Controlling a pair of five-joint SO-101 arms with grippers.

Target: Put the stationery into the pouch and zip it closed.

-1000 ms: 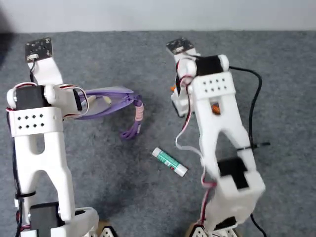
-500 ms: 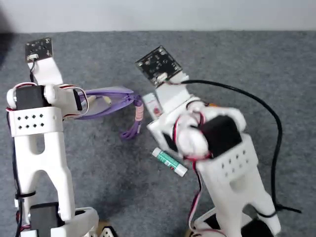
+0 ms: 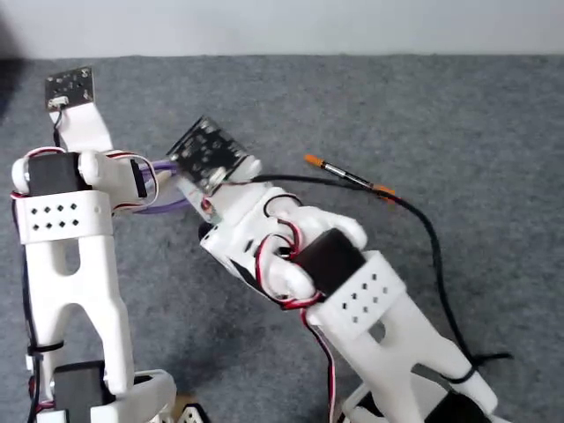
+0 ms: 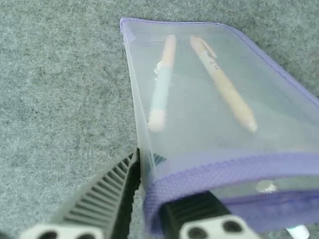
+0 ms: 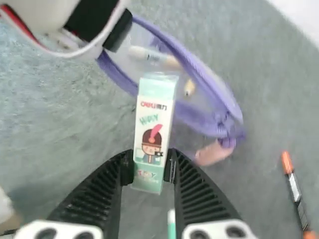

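The translucent pouch (image 4: 209, 99) has a purple rim and holds two pencils (image 4: 224, 84). My left gripper (image 4: 149, 206) is shut on the pouch's rim and keeps the mouth (image 5: 199, 74) open. My right gripper (image 5: 149, 159) is shut on a small mint-green eraser box (image 5: 154, 114), held upright just in front of that mouth. In the high view the right arm's wrist (image 3: 229, 211) lies over the pouch (image 3: 167, 167), beside the left gripper (image 3: 145, 181). An orange pen (image 3: 346, 179) lies on the carpet, behind the right arm.
Grey carpet (image 3: 458, 115) covers the table. A black cable (image 3: 432, 238) runs from the right arm across the orange pen's end. A pink zip pull (image 5: 212, 154) hangs at the pouch's end. Open carpet lies at the back right.
The right arm swung from the back right over to the pouch mouth with the eraser box in its gripper. It uncovered the orange pen and now covers the glue stick. The left arm kept still.
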